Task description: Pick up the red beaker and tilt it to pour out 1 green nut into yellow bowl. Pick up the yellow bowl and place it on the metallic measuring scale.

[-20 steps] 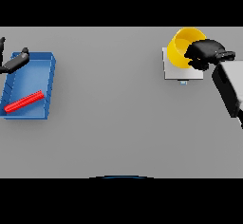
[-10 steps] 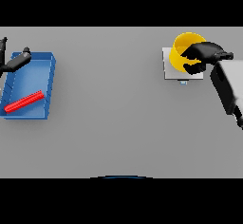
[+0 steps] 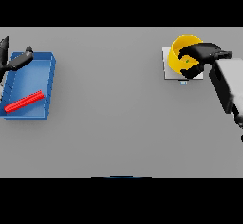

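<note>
On the grey counter there is one yellow round bowl, one flat square metallic measuring scale, one shallow blue rectangular tray and one red beaker, a long red cylinder. One small green nut shows inside the bowl. Two hands are in view.

The yellow bowl sits on the metallic scale at the far right of the counter, covering most of the plate; only the scale's left and near edges show, with a small bluish tab at its near edge. The right hand comes in from the right on a white and grey arm, and its dark fingers are opening at the bowl's near right rim, letting it go. The green nut lies just beside those fingers, within the bowl.

The red beaker lies on its side in the blue tray at the far left, slanted across the tray's near half and touching nothing else. The left hand hovers at the tray's far left corner with straight, relaxed fingers, holding nothing.

Compared with a second ago, the bowl has come down from a raised, tilted pose above the scale to rest more squarely on it, and the right hand has moved with it, slightly nearer. The tray and beaker have not shifted, and the left hand is nearly where it was.
</note>
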`<action>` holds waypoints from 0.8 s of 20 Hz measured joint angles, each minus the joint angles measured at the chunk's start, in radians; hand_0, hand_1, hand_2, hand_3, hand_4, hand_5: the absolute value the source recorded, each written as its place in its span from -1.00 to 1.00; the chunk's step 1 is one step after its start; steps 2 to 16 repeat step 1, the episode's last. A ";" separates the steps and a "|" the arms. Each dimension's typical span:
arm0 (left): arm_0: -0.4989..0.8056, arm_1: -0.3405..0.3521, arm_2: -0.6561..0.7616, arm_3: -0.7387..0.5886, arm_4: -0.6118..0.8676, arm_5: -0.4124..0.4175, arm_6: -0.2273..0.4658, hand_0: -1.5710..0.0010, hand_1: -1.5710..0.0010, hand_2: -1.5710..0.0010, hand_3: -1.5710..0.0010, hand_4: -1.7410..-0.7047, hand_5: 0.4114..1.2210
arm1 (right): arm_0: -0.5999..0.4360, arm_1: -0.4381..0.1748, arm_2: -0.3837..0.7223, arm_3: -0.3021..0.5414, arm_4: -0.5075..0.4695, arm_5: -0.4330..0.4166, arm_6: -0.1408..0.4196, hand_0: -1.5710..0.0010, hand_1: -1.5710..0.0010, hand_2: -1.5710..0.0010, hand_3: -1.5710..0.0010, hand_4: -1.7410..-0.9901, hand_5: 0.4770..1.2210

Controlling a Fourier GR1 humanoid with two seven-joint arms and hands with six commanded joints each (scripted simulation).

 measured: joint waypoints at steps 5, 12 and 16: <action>-0.005 0.006 0.005 0.002 0.000 0.001 0.001 1.00 1.00 1.00 1.00 0.77 -0.20 | -0.004 0.005 0.003 0.007 0.004 0.002 -0.001 0.93 0.94 0.85 0.56 0.15 -0.31; -0.005 0.006 0.005 0.002 0.000 0.001 0.001 1.00 1.00 1.00 1.00 0.77 -0.20 | -0.004 0.005 0.003 0.007 0.004 0.002 -0.001 0.93 0.94 0.85 0.56 0.15 -0.31; -0.005 0.006 0.005 0.002 0.000 0.001 0.001 1.00 1.00 1.00 1.00 0.77 -0.20 | -0.004 0.005 0.003 0.007 0.004 0.002 -0.001 0.93 0.94 0.85 0.56 0.15 -0.31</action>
